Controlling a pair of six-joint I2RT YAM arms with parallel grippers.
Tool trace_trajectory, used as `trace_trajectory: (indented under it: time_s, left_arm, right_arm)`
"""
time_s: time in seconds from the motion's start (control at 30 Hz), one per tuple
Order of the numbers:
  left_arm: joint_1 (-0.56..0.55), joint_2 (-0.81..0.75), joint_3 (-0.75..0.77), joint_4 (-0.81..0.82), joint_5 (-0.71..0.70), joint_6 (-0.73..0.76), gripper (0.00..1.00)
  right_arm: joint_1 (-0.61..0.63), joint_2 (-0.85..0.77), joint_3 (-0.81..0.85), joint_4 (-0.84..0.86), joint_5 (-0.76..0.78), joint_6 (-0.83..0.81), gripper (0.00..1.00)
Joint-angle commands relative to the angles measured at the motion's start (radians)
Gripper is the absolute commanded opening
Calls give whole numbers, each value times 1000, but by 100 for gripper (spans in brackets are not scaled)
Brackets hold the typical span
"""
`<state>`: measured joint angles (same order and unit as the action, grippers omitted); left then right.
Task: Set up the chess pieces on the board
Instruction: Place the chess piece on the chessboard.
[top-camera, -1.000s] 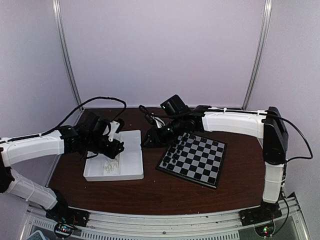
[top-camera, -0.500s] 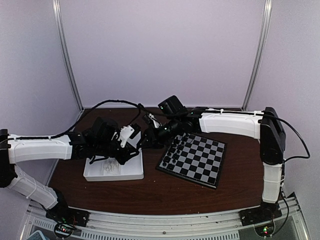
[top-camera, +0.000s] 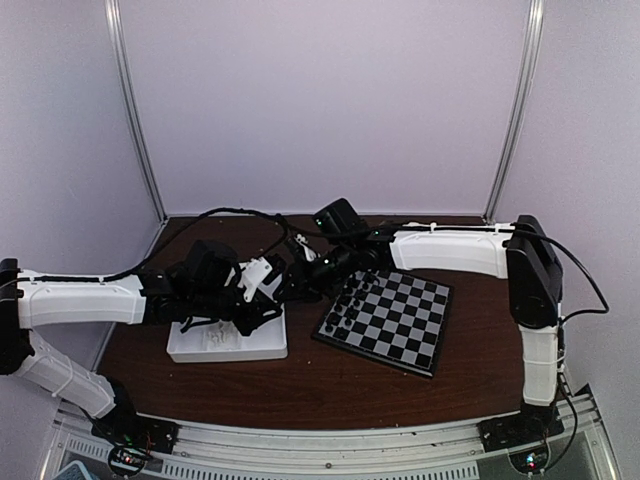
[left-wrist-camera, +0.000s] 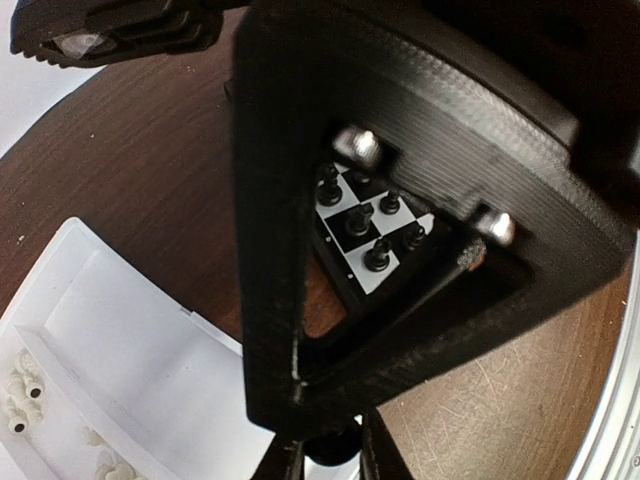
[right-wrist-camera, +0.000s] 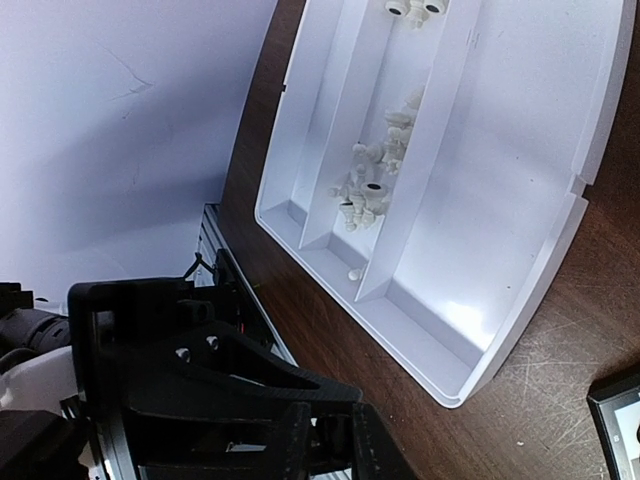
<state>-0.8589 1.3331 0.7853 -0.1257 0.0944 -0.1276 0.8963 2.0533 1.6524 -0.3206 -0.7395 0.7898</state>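
Arms: 2, left arm (top-camera: 80, 300) and right arm (top-camera: 450, 250). Grippers: 2, left gripper (left-wrist-camera: 330, 462) and right gripper (right-wrist-camera: 332, 440).

Board (top-camera: 400, 325): 1.

White tray (top-camera: 225, 352): 1, at 9 o'clock of the board. 3 compartments (right-wrist-camera: 500, 180) show in the right wrist view.

Black pieces (left-wrist-camera: 376, 257): at least 6 on the board, bunched at its 9 o'clock side. They are too small in the top view for an exact count. 1 more black piece (left-wrist-camera: 330, 445) sits between the left gripper's fingertips.

White pieces (right-wrist-camera: 372, 188): about 10 in the tray's middle compartment. They are heaped, so the exact number is unclear.
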Motion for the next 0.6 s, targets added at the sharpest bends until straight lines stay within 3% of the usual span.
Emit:
trace_trajectory:
  time_s: [0.0,0.2,0.3,0.57]
  left_arm:
    - [-7,-15,-6,47,8,20,12]
    - [-8,-7,-9,48,-14,17,13]
    - [-9,-6,-8,48,-14,17,13]
    - [-11,-17,-12,43,-20,24,14]
  right_arm:
    - [-3,3,1,46,-21,26,14]
    - [-6,-9,-8,38,-17,17,10]
    - [-6,-7,-7,23,-13,9,19]
    - [-7,-31,-30,10,-4,0,24]
